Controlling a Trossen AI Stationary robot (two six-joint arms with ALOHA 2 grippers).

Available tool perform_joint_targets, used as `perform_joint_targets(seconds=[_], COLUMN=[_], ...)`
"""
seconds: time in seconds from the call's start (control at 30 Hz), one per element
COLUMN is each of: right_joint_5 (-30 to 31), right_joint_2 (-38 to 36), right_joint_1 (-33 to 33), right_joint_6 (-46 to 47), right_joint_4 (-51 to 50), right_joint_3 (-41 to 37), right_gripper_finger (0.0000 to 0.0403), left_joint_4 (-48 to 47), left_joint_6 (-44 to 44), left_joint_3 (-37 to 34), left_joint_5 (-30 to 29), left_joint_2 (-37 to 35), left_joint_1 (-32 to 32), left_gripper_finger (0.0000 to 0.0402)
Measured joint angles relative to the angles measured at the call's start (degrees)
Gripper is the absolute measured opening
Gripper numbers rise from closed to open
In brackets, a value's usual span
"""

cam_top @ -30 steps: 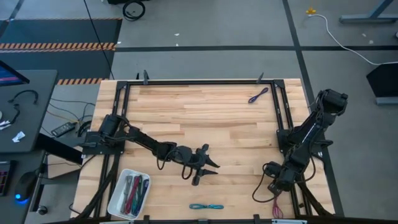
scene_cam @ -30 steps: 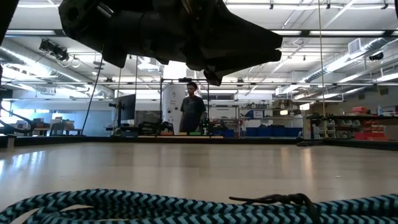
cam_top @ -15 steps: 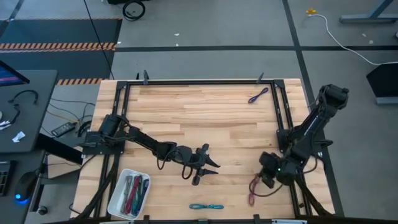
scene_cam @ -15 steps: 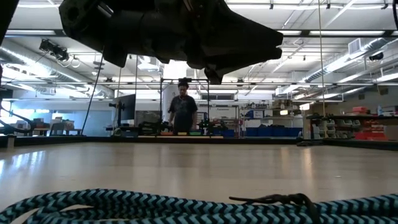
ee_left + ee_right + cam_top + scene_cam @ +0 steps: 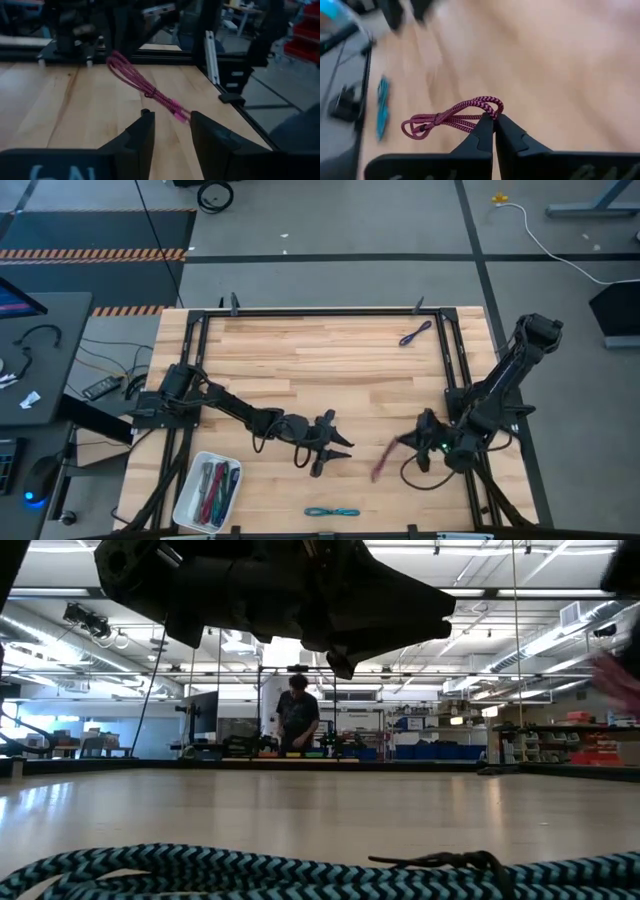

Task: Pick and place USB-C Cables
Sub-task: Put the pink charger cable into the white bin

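Note:
My right gripper (image 5: 408, 443) is at the table's right near part, shut on a magenta USB-C cable (image 5: 384, 465), which also shows in the right wrist view (image 5: 445, 119) and the left wrist view (image 5: 145, 85). My left gripper (image 5: 333, 458) is open and empty above the table's middle near part, left of the magenta cable. A teal cable (image 5: 332, 511) lies flat by the near edge. A purple cable (image 5: 415, 332) lies at the far right. A white tray (image 5: 190, 502) at the near left holds several cables. My right gripper pinches the magenta cable's looped end (image 5: 491, 107) between its two fingertips (image 5: 482, 131). The folded strands trail away from the fingers toward the table's left and near side. Whether the free end (image 5: 376, 477) touches the table I cannot tell.
A dark metal frame (image 5: 320, 311) runs along the table's far, left and right sides. In the low view the teal cable (image 5: 250, 875) fills the foreground and a person (image 5: 297, 720) stands in the room behind. Bare wood lies between the tray and the right gripper.
My right gripper has gone from the near right corner toward the table's left and a little toward the far edge, carrying the magenta cable. The cable has swung with it from the near edge inward and now trails slanting toward the left.

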Motion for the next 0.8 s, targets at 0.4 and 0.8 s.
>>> perform_joint_targets(seconds=[0.4,0.8], right_joint_5=[3.3,1.5], right_joint_2=[8.5,8.5], right_joint_1=[-16.0,-18.5], right_joint_6=[-49.8,-65.3], right_joint_4=[38.7,45.6], right_joint_3=[0.1,0.1], right_gripper_finger=[0.0005,0.0009], left_joint_4=[-0.9,-5.1], left_joint_6=[-10.3,-10.7], left_joint_3=[0.0,-0.1], left_joint_5=[-1.6,-11.3], left_joint_2=[0.0,0.0], left_joint_1=[1.7,1.8], left_gripper_finger=[0.029,0.0254])
